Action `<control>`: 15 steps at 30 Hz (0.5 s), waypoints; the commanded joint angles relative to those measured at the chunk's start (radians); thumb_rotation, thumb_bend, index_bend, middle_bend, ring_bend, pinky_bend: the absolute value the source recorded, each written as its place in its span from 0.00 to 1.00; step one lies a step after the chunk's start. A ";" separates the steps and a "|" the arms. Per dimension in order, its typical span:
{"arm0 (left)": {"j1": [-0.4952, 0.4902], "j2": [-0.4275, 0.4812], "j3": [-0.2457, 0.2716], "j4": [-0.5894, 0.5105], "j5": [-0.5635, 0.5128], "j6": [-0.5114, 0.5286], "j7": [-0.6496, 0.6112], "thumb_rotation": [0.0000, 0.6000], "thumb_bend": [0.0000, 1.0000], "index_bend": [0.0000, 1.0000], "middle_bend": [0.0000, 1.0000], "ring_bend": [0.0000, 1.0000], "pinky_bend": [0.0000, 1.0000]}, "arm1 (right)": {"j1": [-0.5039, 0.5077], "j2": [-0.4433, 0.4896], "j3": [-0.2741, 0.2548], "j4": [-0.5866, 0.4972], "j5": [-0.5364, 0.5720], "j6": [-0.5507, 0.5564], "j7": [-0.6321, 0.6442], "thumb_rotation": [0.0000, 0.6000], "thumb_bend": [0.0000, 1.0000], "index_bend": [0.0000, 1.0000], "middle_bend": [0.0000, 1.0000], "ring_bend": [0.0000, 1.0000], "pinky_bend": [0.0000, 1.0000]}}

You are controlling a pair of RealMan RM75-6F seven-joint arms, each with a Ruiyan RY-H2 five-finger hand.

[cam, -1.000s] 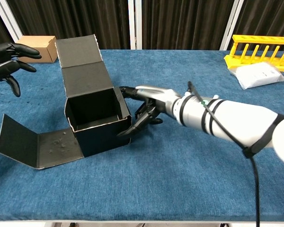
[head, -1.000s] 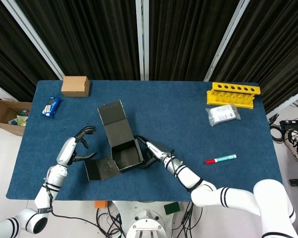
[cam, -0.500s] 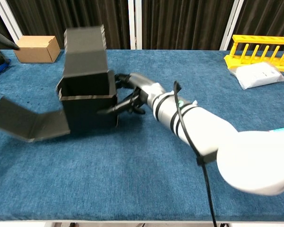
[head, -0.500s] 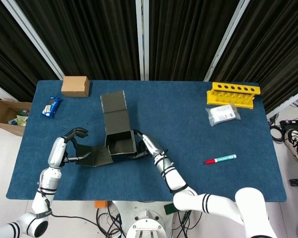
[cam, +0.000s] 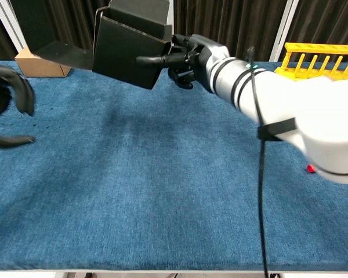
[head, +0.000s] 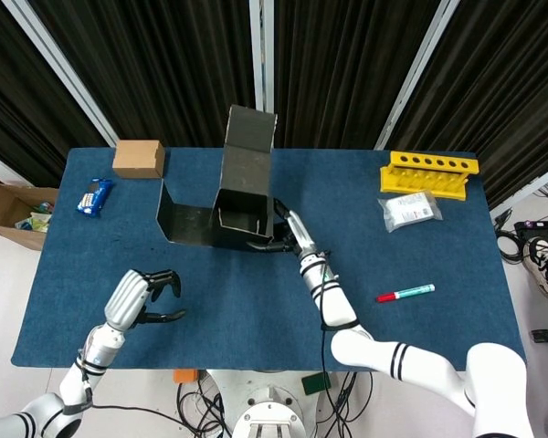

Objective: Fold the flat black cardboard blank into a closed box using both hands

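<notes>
Black cardboard box point(head: 242, 205), half folded with flaps open, hangs raised off the blue table point(head: 420, 338), gripped by the right hand point(head: 288, 239). Left hand point(head: 137, 297) hovers well apart, fingers spread, empty. Beyond the box: brown carton point(head: 138, 158), yellow rack point(head: 429, 173); nearer, to the right: red marker point(head: 405, 293).

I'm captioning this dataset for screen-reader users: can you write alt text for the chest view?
The robot's right hand grips a partly folded black cardboard box, lifted off the blue table, one flap sticking out to the left. The left hand hovers empty at the left edge, fingers curled; a yellow rack sits far right.
</notes>
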State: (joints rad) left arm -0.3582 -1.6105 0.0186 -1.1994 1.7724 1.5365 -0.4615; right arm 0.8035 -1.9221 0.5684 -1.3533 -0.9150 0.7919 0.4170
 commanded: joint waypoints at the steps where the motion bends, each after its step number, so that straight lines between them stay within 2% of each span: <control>1: -0.049 -0.052 -0.031 0.080 -0.010 -0.058 0.120 1.00 0.14 0.53 0.49 0.80 0.97 | -0.047 0.064 -0.022 -0.083 0.006 -0.022 0.022 1.00 0.18 0.61 0.52 0.80 1.00; 8: -0.116 -0.136 -0.132 0.198 -0.015 0.024 0.171 1.00 0.22 0.47 0.45 0.80 0.98 | -0.096 0.121 -0.087 -0.170 -0.008 -0.038 0.034 1.00 0.18 0.60 0.51 0.80 1.00; 12: -0.142 -0.165 -0.153 0.258 0.017 0.108 0.192 1.00 0.23 0.45 0.44 0.80 0.98 | -0.101 0.133 -0.132 -0.183 -0.034 -0.040 0.008 1.00 0.18 0.60 0.51 0.80 1.00; 15: -0.158 -0.173 -0.144 0.294 0.044 0.145 0.201 1.00 0.23 0.44 0.43 0.80 0.98 | -0.099 0.137 -0.152 -0.187 -0.043 -0.048 -0.001 1.00 0.18 0.59 0.51 0.80 1.00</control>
State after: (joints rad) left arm -0.4995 -1.7709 -0.1240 -0.9312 1.7954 1.6556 -0.2713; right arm 0.7044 -1.7881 0.4224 -1.5373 -0.9536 0.7481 0.4202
